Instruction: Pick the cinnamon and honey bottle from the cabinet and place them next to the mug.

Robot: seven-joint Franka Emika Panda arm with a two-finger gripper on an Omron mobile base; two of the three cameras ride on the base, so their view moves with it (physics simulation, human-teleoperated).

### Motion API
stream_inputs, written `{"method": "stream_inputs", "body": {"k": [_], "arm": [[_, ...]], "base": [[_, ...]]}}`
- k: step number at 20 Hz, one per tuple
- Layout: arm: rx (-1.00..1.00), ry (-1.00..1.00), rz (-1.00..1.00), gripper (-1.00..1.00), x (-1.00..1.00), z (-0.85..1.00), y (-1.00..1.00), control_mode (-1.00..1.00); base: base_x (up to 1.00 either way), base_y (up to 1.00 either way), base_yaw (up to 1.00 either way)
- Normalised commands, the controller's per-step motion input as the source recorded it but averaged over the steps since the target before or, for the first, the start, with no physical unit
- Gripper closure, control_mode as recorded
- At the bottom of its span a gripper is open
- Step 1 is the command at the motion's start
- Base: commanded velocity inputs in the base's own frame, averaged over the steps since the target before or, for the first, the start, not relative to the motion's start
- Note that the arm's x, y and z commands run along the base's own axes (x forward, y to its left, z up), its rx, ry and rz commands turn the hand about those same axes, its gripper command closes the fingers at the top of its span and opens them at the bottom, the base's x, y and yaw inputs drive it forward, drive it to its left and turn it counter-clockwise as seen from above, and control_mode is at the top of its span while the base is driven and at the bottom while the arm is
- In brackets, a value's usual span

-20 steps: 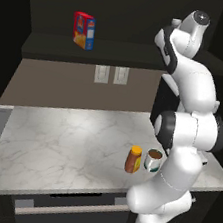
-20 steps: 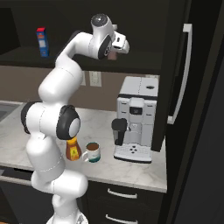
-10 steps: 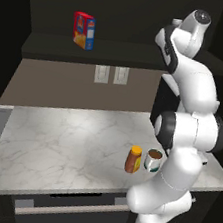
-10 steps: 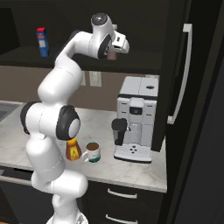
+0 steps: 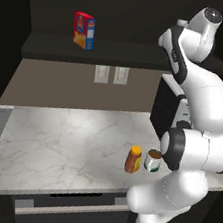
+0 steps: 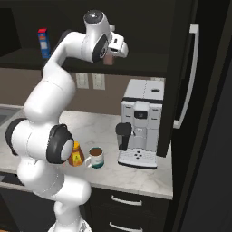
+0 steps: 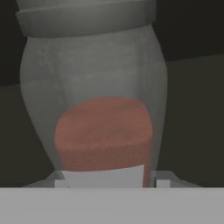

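Up close, cinnamon (image 7: 103,118) directly ahead of claw (image 6: 110,56) at cabinet (image 5: 117,53) shelf, grip state unclear

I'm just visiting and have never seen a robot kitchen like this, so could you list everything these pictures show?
Slim cinnamon bottle: one, reddish-brown contents, clear neck, pale cap; up close before the gripper, at the cabinet.
Squat amber honey bottle: one, yellow cap; on the counter beside the mug.
Small white mug: one, dark contents; on the counter.
Red-blue box: one; on the cabinet shelf.
Dark open wall cabinet: one, nearly black; above the counter.
Coffee machine: one, white and black; right end of the counter.
Marble counter: one, pale grey.
Wall outlets: two, pale.
Gripper: one; raised at the shelf; whether open or shut can't be told.
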Motion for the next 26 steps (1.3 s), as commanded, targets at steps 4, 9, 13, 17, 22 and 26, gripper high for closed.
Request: {"method": "stream_inputs", "body": {"k": [4, 9, 13, 17, 22, 26], "arm": [[0.0, 0.0, 0.0, 1.0, -0.86, 0.0, 0.24, -1.0], [0.0, 0.0, 0.0, 1.0, -0.87, 0.0, 0.26, -1.0], [0.0, 0.0, 0.0, 1.0, -0.9, 0.0, 0.33, -1.0], [0.0, 0.0, 0.0, 1.0, -0.78, -0.01, 0.41, -1.0], [0.0, 0.0, 0.0, 1.0, -0.77, -0.17, 0.38, -1.0], [0.0, 0.0, -0.05, 1.0, -0.63, -0.46, 0.58, -1.0]], "base": [[0.0, 0.0, 0.0], [0.0, 0.0, 0.0], [0.0, 0.0, 0.0], [0.0, 0.0, 0.0], [0.0, 0.0, 0.0], [0.0, 0.0, 0.0]]}}
